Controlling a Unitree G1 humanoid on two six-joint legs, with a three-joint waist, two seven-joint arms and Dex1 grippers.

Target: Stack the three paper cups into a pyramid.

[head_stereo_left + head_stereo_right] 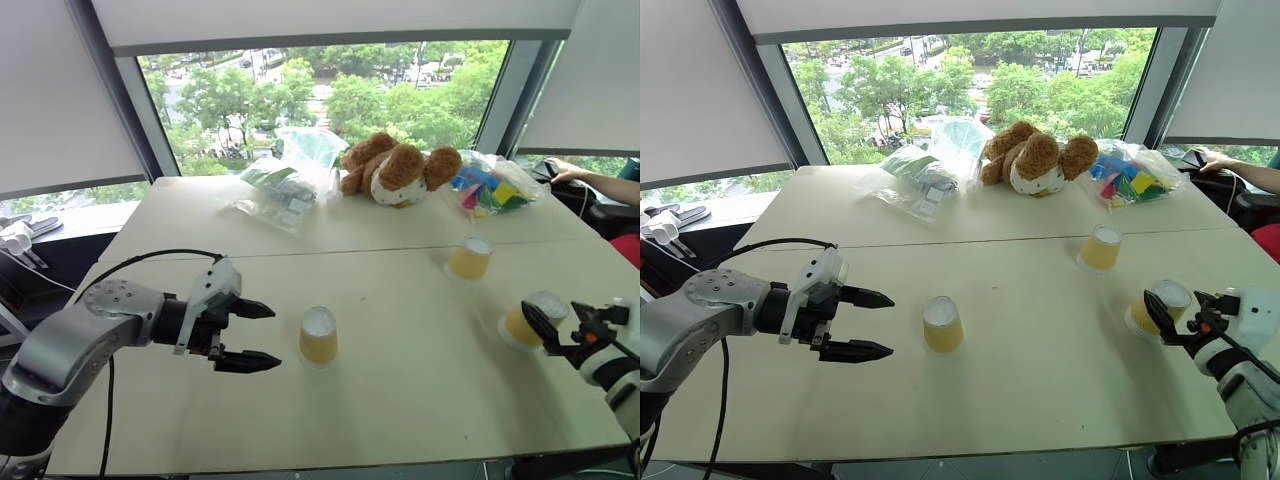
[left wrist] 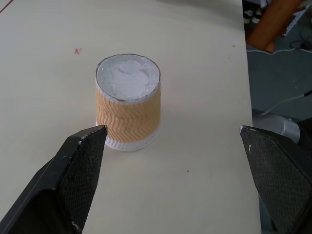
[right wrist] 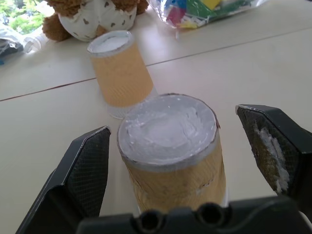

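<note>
Paper cups: three, upside down, apart on the worktop [image 1: 400, 400] — middle cup [image 1: 319, 335], far cup [image 1: 470, 258], right cup [image 1: 527, 320].
Left hand [image 1: 250, 335]: wide, beside middle cup.
Right hand [image 3: 185, 161]: wide, straddling right cup, no grip.

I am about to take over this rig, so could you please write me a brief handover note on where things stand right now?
Left tool: open, holding nothing, aimed at the middle cup, not touching it.
Right tool: open, fingers on either side of the right cup, not closed on it.
Third cup: farther back on the table, toward the plush toy.
All three cups stand upside down, well apart.
Done: nothing stacked.
Left: bring two cups side by side, then set the third on top.
</note>
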